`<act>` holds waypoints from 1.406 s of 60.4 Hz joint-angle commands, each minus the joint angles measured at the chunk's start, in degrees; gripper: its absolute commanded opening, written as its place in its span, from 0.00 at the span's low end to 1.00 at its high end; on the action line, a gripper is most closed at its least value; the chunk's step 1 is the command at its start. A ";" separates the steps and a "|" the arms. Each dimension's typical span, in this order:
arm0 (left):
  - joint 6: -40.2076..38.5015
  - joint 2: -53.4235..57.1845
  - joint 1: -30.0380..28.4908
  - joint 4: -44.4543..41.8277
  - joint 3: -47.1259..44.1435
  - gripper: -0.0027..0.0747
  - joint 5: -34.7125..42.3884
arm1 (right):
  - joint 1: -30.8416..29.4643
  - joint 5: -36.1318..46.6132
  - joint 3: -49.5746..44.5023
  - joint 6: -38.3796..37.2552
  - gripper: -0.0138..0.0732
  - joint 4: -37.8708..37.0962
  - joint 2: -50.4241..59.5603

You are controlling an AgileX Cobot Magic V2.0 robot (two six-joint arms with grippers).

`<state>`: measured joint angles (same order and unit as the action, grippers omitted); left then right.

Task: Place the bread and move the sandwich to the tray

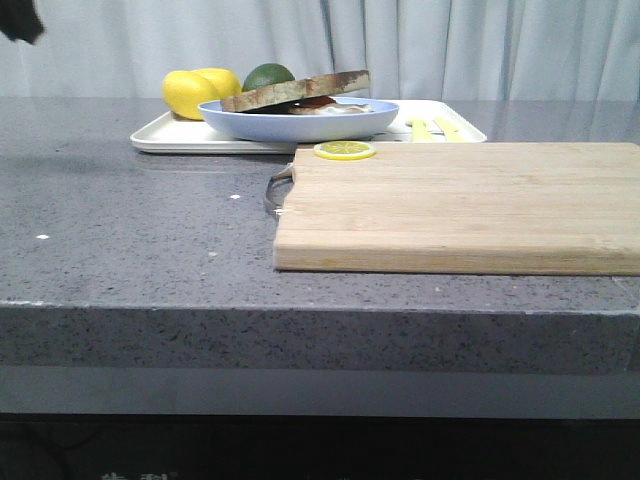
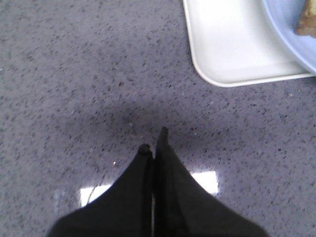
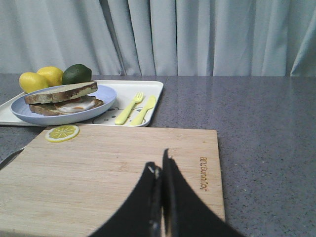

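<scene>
Black left gripper (image 2: 154,143) clenched, empty, over speckled grey stone counter (image 2: 74,74); right gripper (image 3: 160,168) likewise clenched above bare wooden cutting board (image 3: 108,173). Brown-crusted sandwich (image 1: 296,94) sits on pale-blue round plate (image 1: 300,124) resting on flat white tray (image 1: 165,135), far left. Judged soft, loosely stacked: grip both crusts.

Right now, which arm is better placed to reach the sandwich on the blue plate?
Probably left. The left gripper, shut, hovers beside the tray corner near the plate. The right gripper, shut, sits over the cutting board, farther from the sandwich.
</scene>
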<state>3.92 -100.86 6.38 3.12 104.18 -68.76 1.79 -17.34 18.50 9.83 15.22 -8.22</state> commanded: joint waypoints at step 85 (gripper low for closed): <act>-0.75 92.12 -5.61 3.09 -74.04 0.01 48.18 | -0.34 4.40 1.55 0.15 0.09 0.44 -0.51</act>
<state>3.58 -9.79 0.92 5.47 30.14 -28.02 1.79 -17.34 18.50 9.83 15.22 -8.22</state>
